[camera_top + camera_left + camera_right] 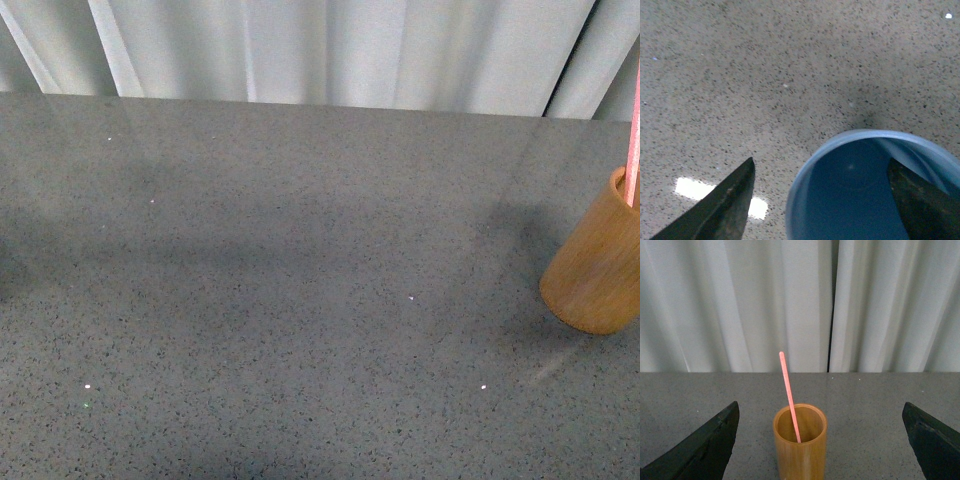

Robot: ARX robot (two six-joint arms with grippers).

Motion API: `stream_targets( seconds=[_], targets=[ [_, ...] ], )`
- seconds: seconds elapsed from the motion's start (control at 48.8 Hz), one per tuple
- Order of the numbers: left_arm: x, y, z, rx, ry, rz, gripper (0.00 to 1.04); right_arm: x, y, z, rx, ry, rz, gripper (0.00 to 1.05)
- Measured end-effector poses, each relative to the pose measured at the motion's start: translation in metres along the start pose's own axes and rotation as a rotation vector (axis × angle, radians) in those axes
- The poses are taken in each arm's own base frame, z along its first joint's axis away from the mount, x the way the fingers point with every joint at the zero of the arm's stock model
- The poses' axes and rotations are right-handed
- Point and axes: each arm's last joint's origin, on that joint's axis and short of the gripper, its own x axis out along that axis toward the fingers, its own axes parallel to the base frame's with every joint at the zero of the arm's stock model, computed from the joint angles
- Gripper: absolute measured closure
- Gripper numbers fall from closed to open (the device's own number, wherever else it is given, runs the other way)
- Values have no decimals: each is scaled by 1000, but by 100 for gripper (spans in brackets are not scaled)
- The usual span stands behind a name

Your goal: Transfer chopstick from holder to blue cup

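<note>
While the left gripper (pixel 820 161) hung spread wide across the rim of the light blue plastic cup (pixel 865 135), gripping nothing, the tan wooden cylinder holder (pixel 595 265) stood at the right edge of the grey speckled table (pixel 300 250). The thin pink chopstick (pixel 632 150) leaned inside this holder. The right gripper (pixel 820 403) faced it, also spread wide and empty.

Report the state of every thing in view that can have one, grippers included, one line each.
chopstick: standing tilted in the holder, not gripped.
holder: upright on the table, holding the chopstick.
blue cup: upright, nothing visible inside.
left gripper: open, over the blue cup, holding nothing.
right gripper: open, facing the holder, holding nothing.
</note>
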Motion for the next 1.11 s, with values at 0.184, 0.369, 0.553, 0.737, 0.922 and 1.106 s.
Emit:
stream_targets(
  seconds=[0.184, 0.369, 0.553, 0.737, 0.922, 1.106],
  targets=[
    [1, -7, 2, -14, 44, -36, 63, 0, 0, 0, 0, 0, 0, 10],
    [-5, -19, 3, 4, 64, -89, 98, 0, 0, 0, 0, 0, 0, 10],
    [-59, -64, 19, 88, -14, -234, 101, 0, 0, 0, 0, 0, 0, 10],
    [-119, -142, 38, 203, -144, -370, 101, 0, 0, 0, 0, 0, 0, 10],
    [-128, -216, 25, 331, -148, -421, 101, 0, 0, 0, 0, 0, 0, 10],
    [-114, -248, 9, 400, -98, -416, 101, 0, 0, 0, 0, 0, 0, 10]
  ],
)
